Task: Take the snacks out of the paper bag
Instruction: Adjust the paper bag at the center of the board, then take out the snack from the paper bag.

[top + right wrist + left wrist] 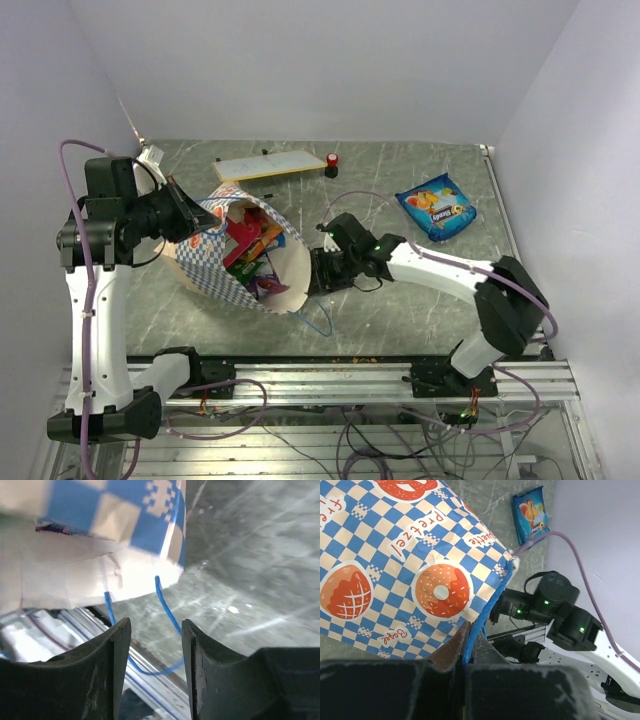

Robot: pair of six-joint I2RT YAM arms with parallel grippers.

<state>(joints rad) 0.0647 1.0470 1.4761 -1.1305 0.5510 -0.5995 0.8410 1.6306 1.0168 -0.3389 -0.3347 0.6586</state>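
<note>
Paper bag (212, 272) lies tipped on its side, centre-left of the surface (420, 290), with its mouth open toward the right arm. The cream lining shows, and the checkered side with the donut logo fills the left wrist view (395, 570).

Packets still inside (250, 243): magenta-red, green and orange ones bunched deep in the mouth, with something purple lower down. Can't get an exact count, and none of them pokes past the rim.

One blue packet (436, 207) is already out. It lies flat on the surface, well apart from the bag on the far right, and also shows in the left wrist view (531, 512).

Judgement: early in the task, with one snack out and most still to come.

Left claw (470, 637) is clenched on the blue cord handle (487, 605). The cord runs taut from the bag rim into its fingers, which seems to hold the bag tilted and open.

Right claw (155, 630) is released, fingers spread and holding nothing. It sits just beside the near corner of the bag mouth (125, 525). The loose handle loop (167, 612) hangs in view between its fingers, not pinched.

Left to do: the right claw goes into the mouth and pulls the packets out one at a time.

Behind the bag are a white yellow-edged board (268, 166) and a red-and-black knob (332, 160), neither touched.
</note>
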